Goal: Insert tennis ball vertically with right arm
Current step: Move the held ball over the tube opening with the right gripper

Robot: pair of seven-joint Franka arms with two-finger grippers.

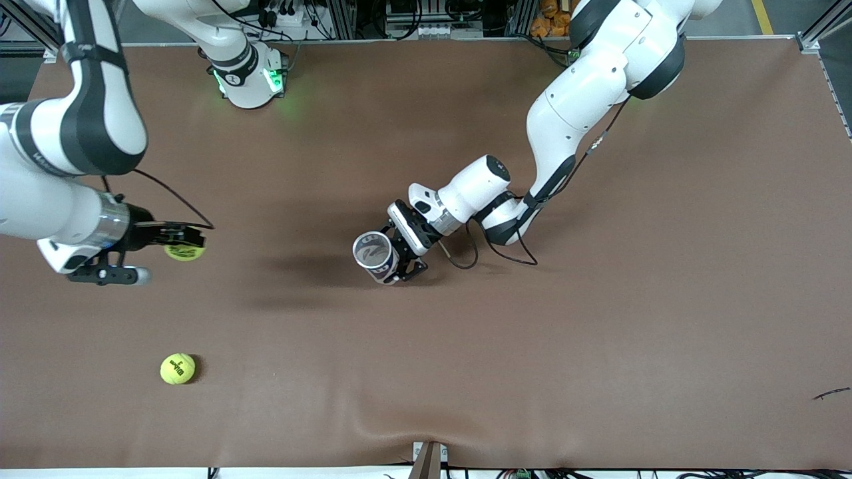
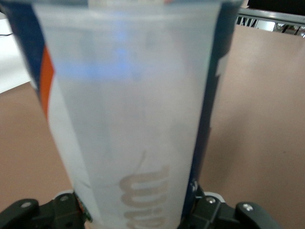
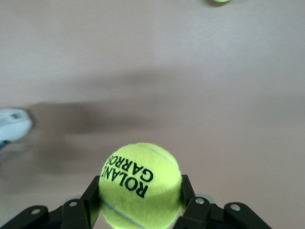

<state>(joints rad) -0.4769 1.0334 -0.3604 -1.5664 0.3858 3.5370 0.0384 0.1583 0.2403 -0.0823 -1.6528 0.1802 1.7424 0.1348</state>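
The right end effector grips a yellow-green tennis ball between its black fingers, one pressed to each side; the black lettering ROLAND GARROS shows on the ball. Below it lies the brown desk with a soft dark shadow across it. A second yellow ball shows only as a sliver at the frame's edge, and a pale rounded object at another edge.

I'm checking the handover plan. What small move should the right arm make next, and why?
Probably carry the held tennis ball across toward the clear can and line up above its open mouth. The right pincer grips that ball over the table's right-arm end, well short of the can, which the left pincer holds near the table's middle. A second ball lies loose, nearer the front camera.
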